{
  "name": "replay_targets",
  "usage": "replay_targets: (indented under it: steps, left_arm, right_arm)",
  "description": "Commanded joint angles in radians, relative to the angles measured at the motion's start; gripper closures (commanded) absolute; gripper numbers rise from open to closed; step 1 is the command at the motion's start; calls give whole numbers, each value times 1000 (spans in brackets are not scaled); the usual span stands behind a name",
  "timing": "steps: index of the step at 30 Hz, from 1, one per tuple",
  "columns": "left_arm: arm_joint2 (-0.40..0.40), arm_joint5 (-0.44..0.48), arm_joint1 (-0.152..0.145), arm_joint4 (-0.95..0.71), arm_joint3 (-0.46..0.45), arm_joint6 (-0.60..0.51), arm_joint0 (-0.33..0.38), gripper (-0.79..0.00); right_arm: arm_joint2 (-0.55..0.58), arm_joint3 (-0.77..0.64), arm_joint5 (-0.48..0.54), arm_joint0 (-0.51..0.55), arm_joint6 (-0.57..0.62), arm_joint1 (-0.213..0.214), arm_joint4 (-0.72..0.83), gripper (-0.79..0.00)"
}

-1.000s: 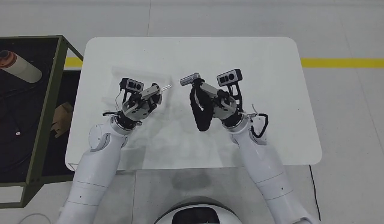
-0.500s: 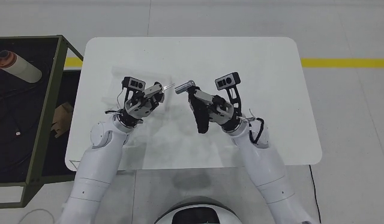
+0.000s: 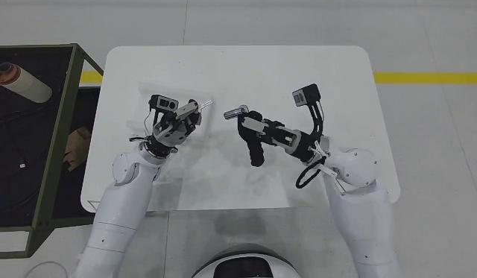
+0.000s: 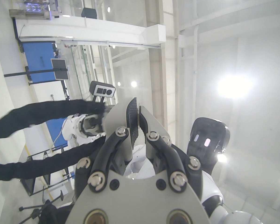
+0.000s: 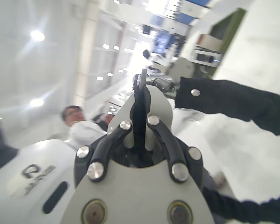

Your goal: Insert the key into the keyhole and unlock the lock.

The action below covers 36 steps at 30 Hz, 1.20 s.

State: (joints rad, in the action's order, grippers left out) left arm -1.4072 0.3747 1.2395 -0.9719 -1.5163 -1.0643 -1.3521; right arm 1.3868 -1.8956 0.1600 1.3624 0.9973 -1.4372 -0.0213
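left pincer (image 3: 192, 112) pressed together on the key (image 3: 204, 103), blade pointing toward the lock (image 3: 235, 112). right pincer (image 3: 250, 121) pinches the lock, silver barrel just past its fingertips, near the key tip but apart. black cable (image 3: 255, 150) loops back beside the right pincer over the white bench (image 3: 328, 77). dark cart (image 3: 52, 129) stands beside the bench, outward of the left pincer.

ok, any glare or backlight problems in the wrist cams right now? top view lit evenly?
Left wrist view: ceiling lamps flare white beside the left gripper, and the key between its pads can't be made out. Right wrist view: bright lights behind the right gripper wash out the background; the lock is legible. Top view: the table is evenly lit, no glare.
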Motion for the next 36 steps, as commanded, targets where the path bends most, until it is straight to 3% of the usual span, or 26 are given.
replay_targets:
  steps: [1,6,12,21,27,32,36]
  left_arm:
    - [-6,23,1,-13,-9,-7,-11,0]
    - [-3,27,2,14,0,-14,-16,0]
    - [10,22,2,47,1,-21,-14,0]
    - [17,8,1,86,-3,-31,-16,0]
    - [17,8,1,86,-3,-31,-16,0]
    - [20,-8,0,101,-27,-8,-27,0]
    - [13,1,0,111,-44,2,-36,0]
  right_arm:
    - [24,-94,-34,13,19,14,-288,0]
    - [24,-238,-40,23,80,43,-743,0]
    - [-32,-280,32,14,141,60,-943,0]
    - [-34,-281,32,14,138,60,-940,0]
    - [32,-204,8,19,8,58,-588,0]
    - [60,-157,55,1,16,66,-447,0]
    - [58,-144,108,-6,-6,73,-428,0]
